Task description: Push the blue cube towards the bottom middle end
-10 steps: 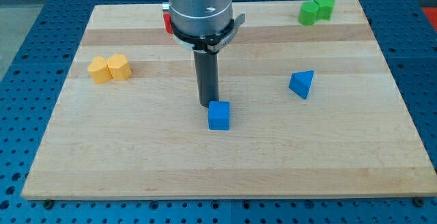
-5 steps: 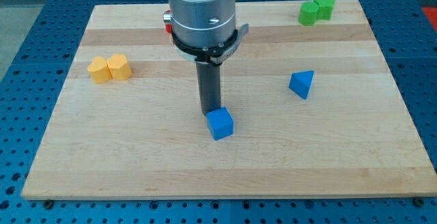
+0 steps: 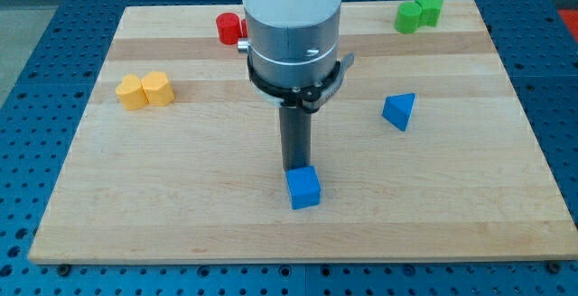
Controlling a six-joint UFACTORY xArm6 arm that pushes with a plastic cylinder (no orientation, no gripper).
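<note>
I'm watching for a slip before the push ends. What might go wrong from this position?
My tip touches the blue cube at its upper-left corner, not square on a face, so the cube may twist or slide off toward the view's right. The cube also sits close to the board's bottom edge; pushing too far may send it over.

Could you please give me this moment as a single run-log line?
tip at top edge of blue cube | cube in lower middle of board | blue triangular block apart, to the view's right
</note>
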